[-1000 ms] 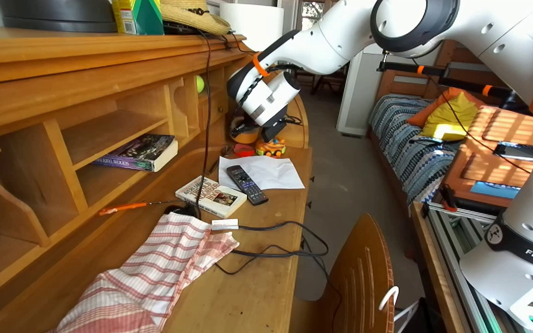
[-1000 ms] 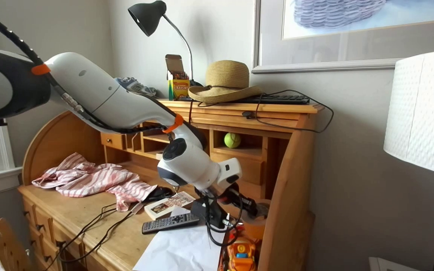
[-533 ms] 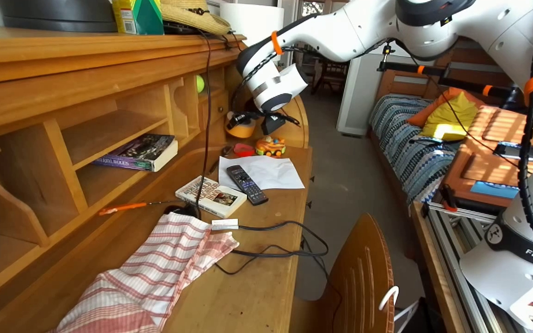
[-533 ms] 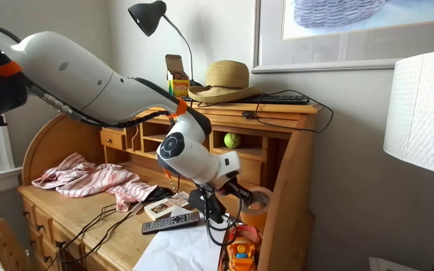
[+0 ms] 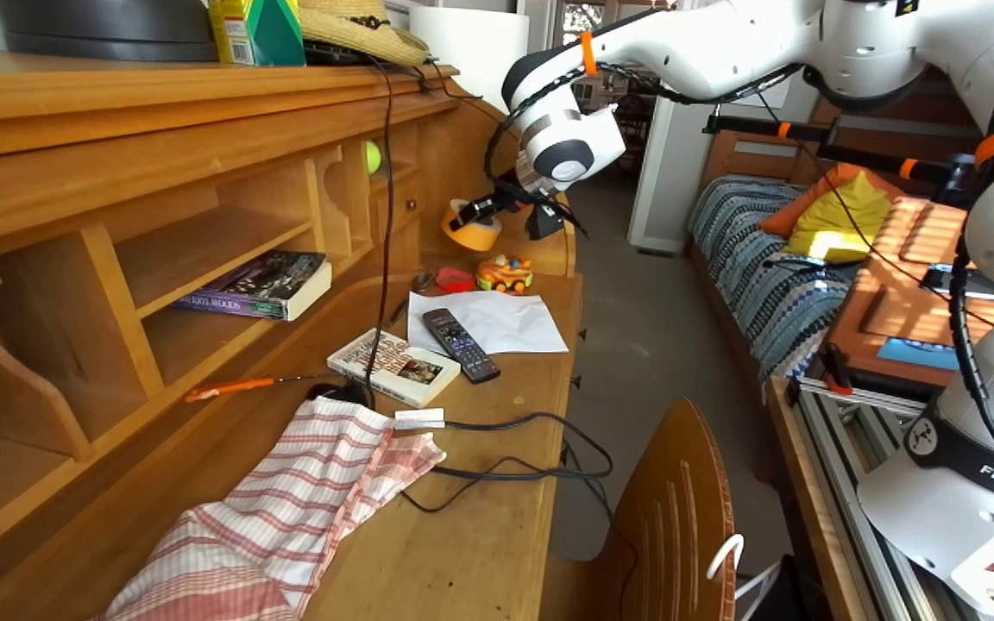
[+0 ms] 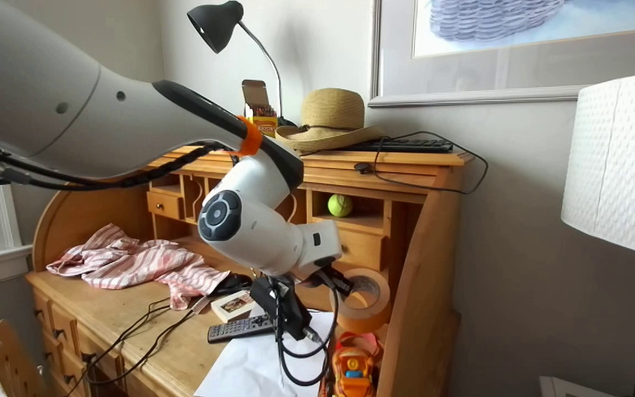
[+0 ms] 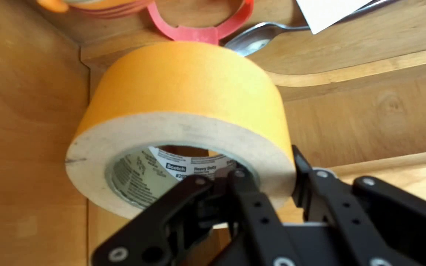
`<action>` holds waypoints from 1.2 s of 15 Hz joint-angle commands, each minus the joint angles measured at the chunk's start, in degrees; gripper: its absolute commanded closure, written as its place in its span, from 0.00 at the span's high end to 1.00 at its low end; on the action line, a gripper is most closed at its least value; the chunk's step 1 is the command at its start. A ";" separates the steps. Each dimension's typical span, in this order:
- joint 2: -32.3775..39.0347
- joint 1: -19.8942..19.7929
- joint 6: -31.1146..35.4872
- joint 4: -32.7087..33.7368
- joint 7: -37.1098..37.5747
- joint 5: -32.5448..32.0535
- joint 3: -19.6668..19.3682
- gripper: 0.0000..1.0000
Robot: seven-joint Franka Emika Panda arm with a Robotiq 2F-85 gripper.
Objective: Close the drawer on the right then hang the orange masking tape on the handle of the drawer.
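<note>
The hand (image 7: 269, 168) clamps the orange masking tape (image 7: 187, 81) (by its wall) below and forward of the knob (image 5: 412, 204) of the drawer (image 6: 366, 249).

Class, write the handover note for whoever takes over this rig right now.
The black two-finger gripper pinches the yellow-orange ring-shaped roll of masking tape across its ring wall.
Where: the tape is held above the wooden desktop; the small honey-coloured wooden drawer sits below the round yellow-green tennis ball.
Done: drawer looks shut; tape gripped.
Left: hang the tape on the drawer's small round knob.
</note>
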 commanded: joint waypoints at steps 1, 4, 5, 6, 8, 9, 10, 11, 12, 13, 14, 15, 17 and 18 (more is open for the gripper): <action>1.06 -11.77 2.04 -8.17 -2.66 0.63 9.33 0.07; 4.39 -22.92 0.83 -14.61 -4.07 -0.11 18.48 0.07; 6.07 -25.81 1.52 -16.18 -4.28 -0.27 21.20 0.07; 6.95 -27.85 1.74 -17.02 -3.69 0.10 22.94 0.07; 4.38 -25.44 0.85 -15.68 -1.97 0.02 20.18 0.28; 4.87 -27.04 0.85 -16.44 -2.07 0.02 21.31 0.28; 5.23 -27.72 0.85 -16.76 -2.15 0.02 21.77 0.28; 5.49 -27.79 0.85 -16.82 -2.20 0.02 21.87 0.07; 9.64 -28.27 3.90 -16.57 -4.54 -1.99 24.05 0.07; 14.65 -28.93 7.52 -16.24 -6.79 -4.55 26.64 0.07; 18.53 -29.41 10.86 -16.07 -7.72 -7.93 28.99 0.07; 20.65 -29.74 12.71 -16.90 -6.45 -12.84 30.42 0.07; 26.25 -28.63 18.45 -18.74 -5.31 -22.58 32.40 0.07; 29.22 -27.66 21.94 -19.79 -5.39 -27.00 32.88 0.07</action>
